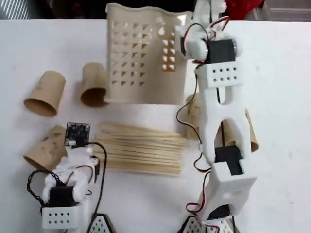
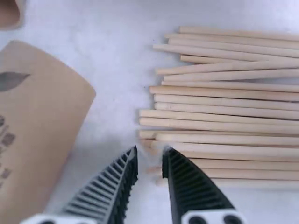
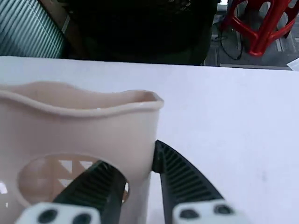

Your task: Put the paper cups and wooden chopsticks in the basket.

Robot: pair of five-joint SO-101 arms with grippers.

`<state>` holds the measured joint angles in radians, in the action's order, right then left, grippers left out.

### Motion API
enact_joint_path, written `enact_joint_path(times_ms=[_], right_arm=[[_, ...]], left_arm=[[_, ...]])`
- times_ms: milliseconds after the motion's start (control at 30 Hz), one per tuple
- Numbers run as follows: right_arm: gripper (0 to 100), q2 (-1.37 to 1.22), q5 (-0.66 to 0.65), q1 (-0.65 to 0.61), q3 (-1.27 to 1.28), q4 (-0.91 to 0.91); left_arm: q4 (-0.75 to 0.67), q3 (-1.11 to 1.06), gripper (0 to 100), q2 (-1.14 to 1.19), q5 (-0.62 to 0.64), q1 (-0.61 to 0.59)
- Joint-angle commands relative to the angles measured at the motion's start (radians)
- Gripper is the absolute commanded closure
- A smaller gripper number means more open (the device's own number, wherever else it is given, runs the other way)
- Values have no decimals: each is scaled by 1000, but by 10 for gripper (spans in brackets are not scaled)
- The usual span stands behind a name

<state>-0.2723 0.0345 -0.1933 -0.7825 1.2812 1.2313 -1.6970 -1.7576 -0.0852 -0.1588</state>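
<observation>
Right arm (image 1: 221, 121) rises closest, stretched across the table (image 1: 282, 97) to the right corner of the basket (image 1: 146, 58). The right end effector (image 3: 131, 156) is clamped on the basket wall, one finger either side. Left arm (image 1: 65, 194) sits folded low, well in front of the basket. The left end effector (image 2: 149, 156) holds nothing — fingers a narrow gap apart at the ends of the wooden chopsticks (image 1: 141, 148). Paper cups (image 1: 44, 93) lie on their sides — one beside the basket's left wall, others further left and under the right arm. What the basket holds cannot be told.
</observation>
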Motion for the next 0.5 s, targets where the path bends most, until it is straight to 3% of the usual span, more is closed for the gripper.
enact_joint_path(times_ms=[0, 267, 467], right_arm=[[982, 130, 9, 30, -101, -33], [982, 424, 5, -4, -74, 56], [982, 717, 0, 1, 163, 119]], left_arm=[[3, 3, 893, 2, -8, -5], [3, 3, 893, 2, -8, -5], [3, 3, 893, 2, -6, -4]])
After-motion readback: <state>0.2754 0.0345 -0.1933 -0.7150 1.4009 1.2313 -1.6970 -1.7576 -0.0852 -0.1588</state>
